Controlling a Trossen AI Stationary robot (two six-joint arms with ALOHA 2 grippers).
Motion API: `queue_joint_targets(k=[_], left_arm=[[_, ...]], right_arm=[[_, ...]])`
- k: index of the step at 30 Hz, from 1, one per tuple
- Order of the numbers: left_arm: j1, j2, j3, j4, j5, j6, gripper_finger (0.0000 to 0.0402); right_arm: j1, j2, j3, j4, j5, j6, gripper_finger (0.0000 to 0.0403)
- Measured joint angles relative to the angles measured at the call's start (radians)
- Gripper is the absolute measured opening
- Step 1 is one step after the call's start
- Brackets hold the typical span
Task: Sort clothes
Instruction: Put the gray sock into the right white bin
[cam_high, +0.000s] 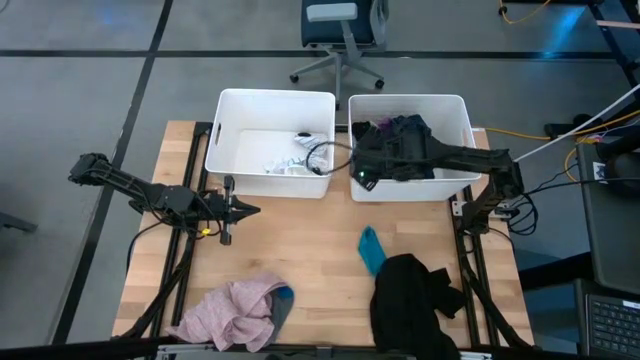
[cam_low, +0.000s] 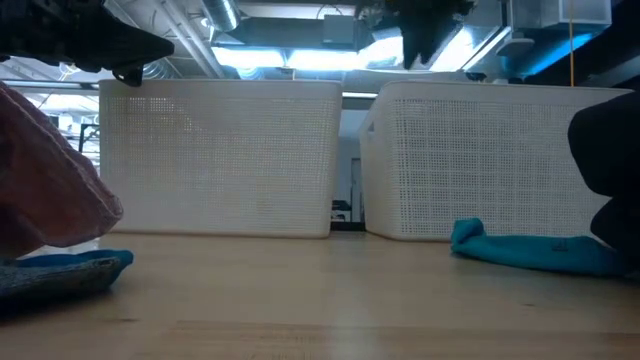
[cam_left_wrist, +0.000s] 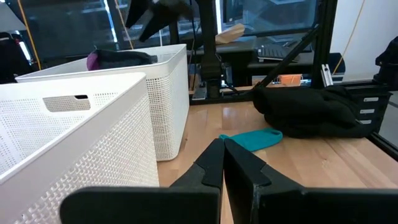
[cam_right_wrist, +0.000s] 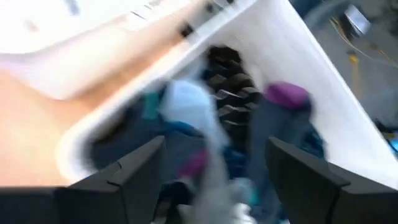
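Observation:
My right gripper (cam_high: 366, 160) hangs open over the left part of the right white tub (cam_high: 465, 130), above the dark, purple and light clothes (cam_right_wrist: 236, 106) piled in it; the wrist view (cam_right_wrist: 214, 162) shows its fingers wide apart. My left gripper (cam_high: 245, 210) is shut and empty, high over the table in front of the left tub (cam_high: 222, 130), which holds white pieces (cam_high: 290, 162). On the table's near part lie a pink garment (cam_high: 238, 308) with a blue piece (cam_high: 284, 298) at its edge, a teal sock (cam_high: 371, 250) and a black garment (cam_high: 412, 300).
The two tubs stand side by side at the table's far edge with a narrow gap between them. Bare wood lies between the tubs and the clothes at the near edge. An office chair (cam_high: 342, 30) stands beyond the table, and cables run at the right.

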Motion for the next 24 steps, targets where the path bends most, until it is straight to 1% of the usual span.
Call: queue_joint_targets(k=[4, 9, 13, 17, 20, 24], left_arm=[[0.000, 0.000, 0.000, 0.000, 0.000, 0.000, 0.0001], [0.000, 0.000, 0.000, 0.000, 0.000, 0.000, 0.0001], [0.000, 0.000, 0.000, 0.000, 0.000, -0.003, 0.0001], [0.000, 0.000, 0.000, 0.000, 0.000, -0.005, 0.0001], [0.000, 0.000, 0.000, 0.000, 0.000, -0.001, 0.0001], [0.000, 0.000, 0.000, 0.000, 0.000, 0.000, 0.0001]], right_arm=[[0.099, 0.000, 0.006, 0.093, -0.010, -0.010, 0.0272], [0.228, 0.020, 0.006, 0.253, -0.025, -0.090, 0.0271], [0.313, 0.076, 0.006, 0.366, -0.026, -0.184, 0.0271], [0.378, 0.150, 0.006, 0.447, -0.060, -0.277, 0.0271], [0.414, 0.215, 0.006, 0.514, -0.120, -0.337, 0.0271], [0.444, 0.310, 0.006, 0.658, -0.245, -0.430, 0.0271]])
